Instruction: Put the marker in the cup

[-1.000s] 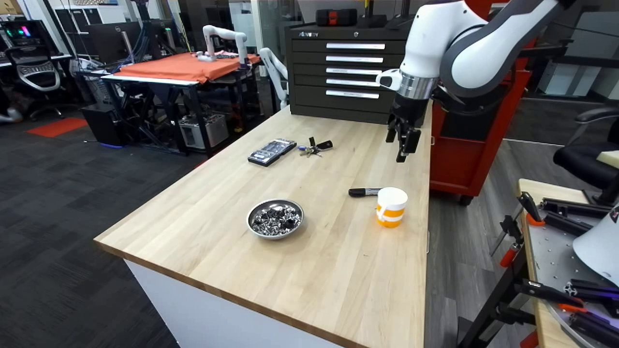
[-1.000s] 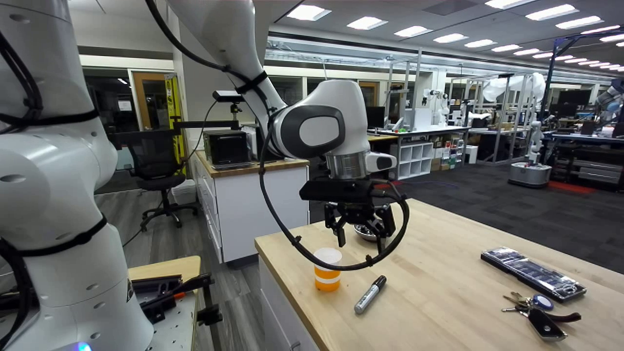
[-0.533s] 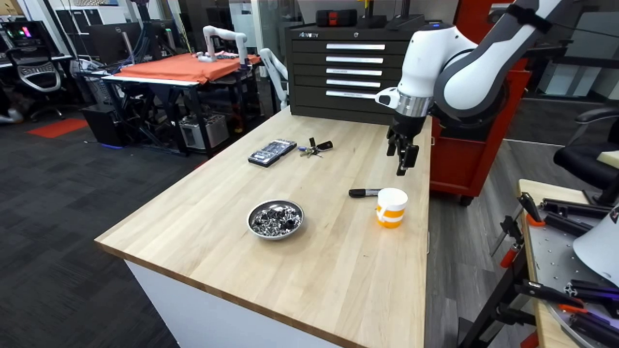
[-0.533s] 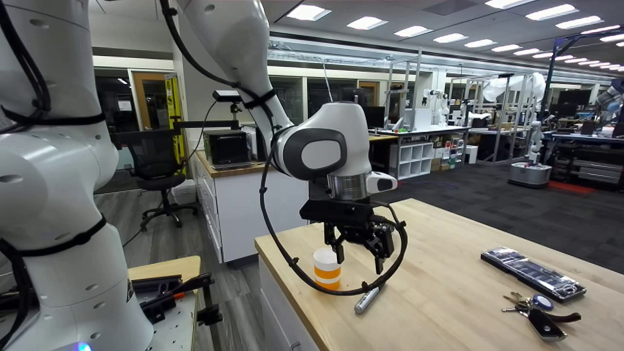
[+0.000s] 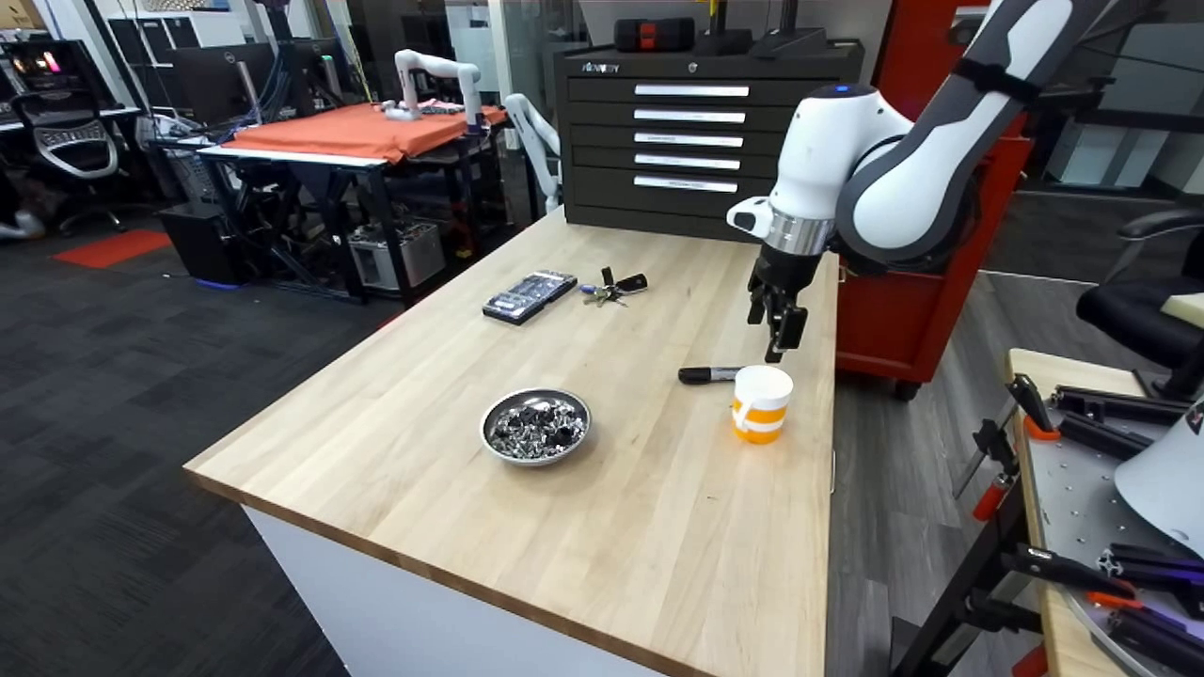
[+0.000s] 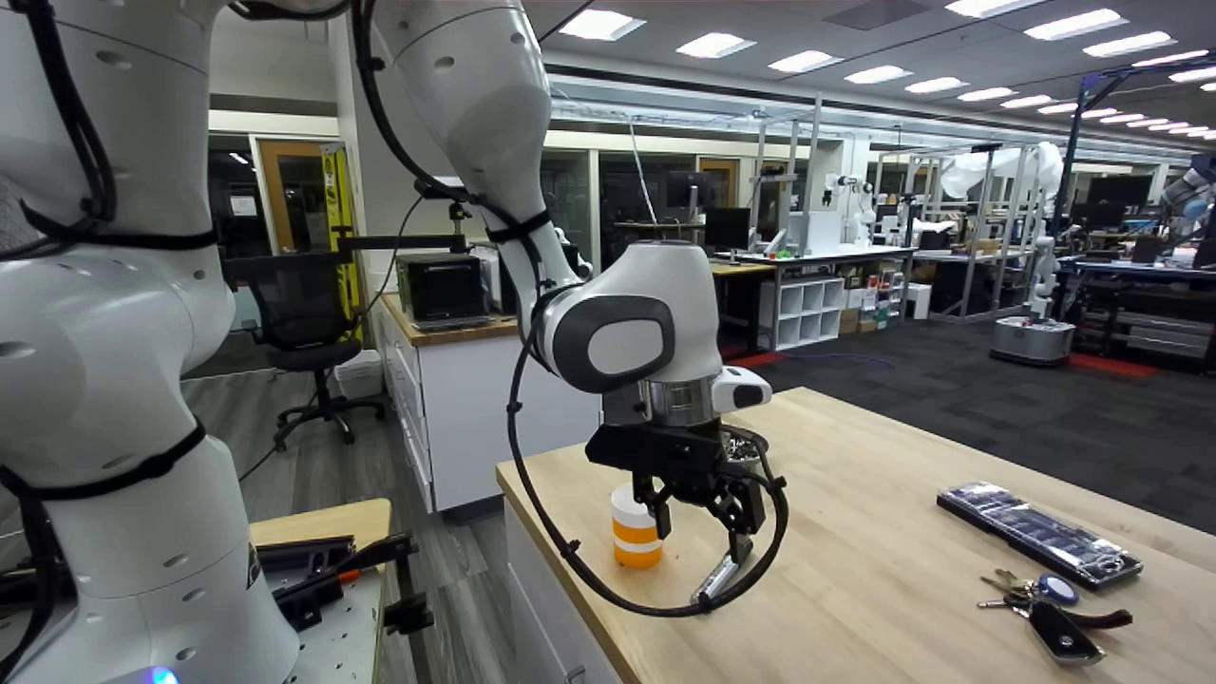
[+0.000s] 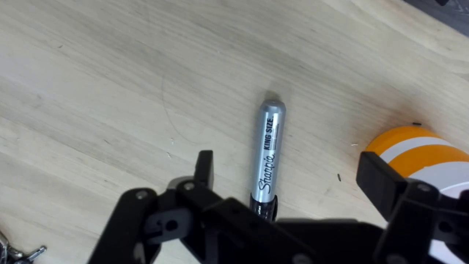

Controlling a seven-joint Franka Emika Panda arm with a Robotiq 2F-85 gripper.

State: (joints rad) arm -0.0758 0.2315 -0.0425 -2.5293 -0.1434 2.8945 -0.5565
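Note:
The marker [image 7: 270,150], silver with a black cap, lies flat on the table [image 5: 602,527]. It shows in both exterior views [image 5: 707,375] [image 6: 719,576]; its cap end is partly hidden by the gripper in the wrist view. The cup [image 5: 760,414], white with orange bands, stands upright beside it, also in an exterior view [image 6: 636,532] and at the right of the wrist view [image 7: 427,154]. My gripper [image 7: 287,162] is open and empty above the table. In the wrist view the marker lies between its fingers, nearer the left one; the right finger overlaps the cup.
A metal bowl [image 5: 536,460] of small shiny bits stands near the table's front. A flat dark device [image 5: 530,296] and keys [image 5: 611,288] lie farther back. A dark tool chest [image 5: 696,209] closes the far end. The table's edge [image 5: 830,527] runs close to the cup.
My gripper has come down towards the table, closer to the marker, and stays open. The marker and the cup have not moved.

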